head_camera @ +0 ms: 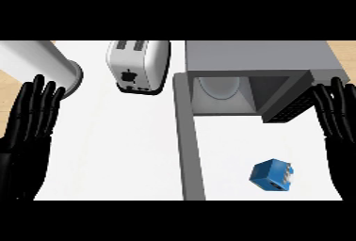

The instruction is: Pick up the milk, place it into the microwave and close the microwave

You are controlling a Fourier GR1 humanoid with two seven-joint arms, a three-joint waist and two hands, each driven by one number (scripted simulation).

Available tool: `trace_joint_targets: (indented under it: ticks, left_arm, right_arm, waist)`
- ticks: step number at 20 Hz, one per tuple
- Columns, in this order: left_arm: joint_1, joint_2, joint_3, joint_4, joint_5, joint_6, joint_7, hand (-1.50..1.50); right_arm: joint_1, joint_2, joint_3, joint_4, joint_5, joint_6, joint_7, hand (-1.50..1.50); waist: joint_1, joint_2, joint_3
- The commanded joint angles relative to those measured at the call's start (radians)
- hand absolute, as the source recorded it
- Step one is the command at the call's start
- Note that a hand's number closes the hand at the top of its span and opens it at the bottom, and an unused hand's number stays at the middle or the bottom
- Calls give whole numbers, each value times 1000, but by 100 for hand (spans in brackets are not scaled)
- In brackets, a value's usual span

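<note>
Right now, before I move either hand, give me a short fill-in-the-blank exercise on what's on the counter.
1. The microwave has its door standing ____.
2. The milk carton is coloured ____.
3. The toaster sits to the ____ of the microwave.
4. The left hand and the right hand, fingers straight, both hold ____.

Missing words: open; blue; left; nothing.

I see a white toaster (137, 66) at the counter's (118, 141) far edge, and a white cylinder (43, 57) near its far-left corner.
</note>
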Motion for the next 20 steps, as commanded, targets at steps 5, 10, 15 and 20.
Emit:
trace_joint_targets:
  ticks: [5, 10, 15, 20]
  left_arm:
    - [-47, 6, 128, 97, 73, 1, -57, -150]
    - [51, -12, 167, 52, 152, 5, 28, -150]
    - [161, 16, 218, -61, 223, -47, 61, -150]
    - [261, 18, 257, -184, 287, -82, 82, -150]
  right_arm:
    - [45, 131, 193, -224, 310, -240, 151, -150]
    - [207, 134, 467, -264, 491, -351, 196, -150]
    - [279, 134, 593, -305, 641, -411, 276, -150]
    - [249, 119, 564, -344, 706, -435, 383, -150]
  waist:
    - [4, -3, -5]
    - [6, -6, -3]
    - [6, -7, -3]
    - [13, -8, -4]
